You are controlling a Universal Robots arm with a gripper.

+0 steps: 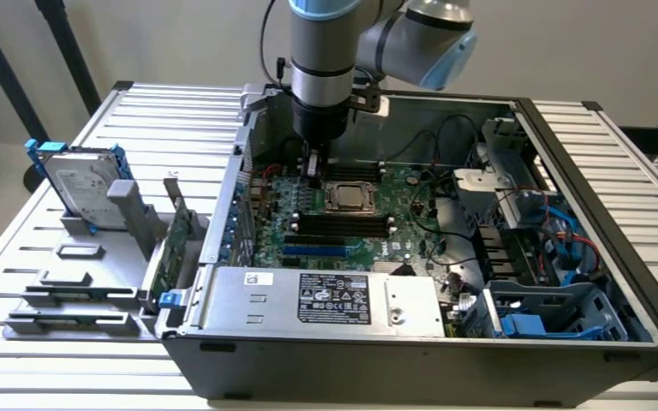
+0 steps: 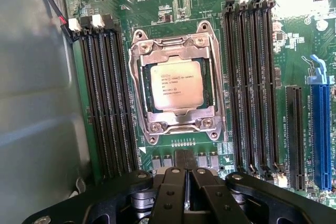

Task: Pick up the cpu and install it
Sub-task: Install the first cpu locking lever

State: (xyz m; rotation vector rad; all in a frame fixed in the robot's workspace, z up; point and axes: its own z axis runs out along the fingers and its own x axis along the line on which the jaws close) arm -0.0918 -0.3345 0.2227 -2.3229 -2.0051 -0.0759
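The cpu (image 2: 176, 84), a flat square chip with a dull silver top, lies seated inside the metal socket frame (image 2: 140, 72) on the green motherboard (image 2: 173, 3). In the exterior view the cpu (image 1: 348, 196) shows at the middle of the board inside the open computer case (image 1: 421, 351). My gripper (image 2: 183, 162) hangs above the board beside the socket, its black fingers pressed together with nothing between them. In the exterior view the gripper (image 1: 312, 168) points down at the board just to the exterior view's left of the socket.
Black memory slots (image 2: 105, 98) flank the socket on both sides, and a blue slot (image 2: 321, 129) lies further out. The silver power supply box (image 1: 318, 300) sits at the case front. A hard drive with blue brackets (image 1: 81, 187) stands in a grey rack outside the case.
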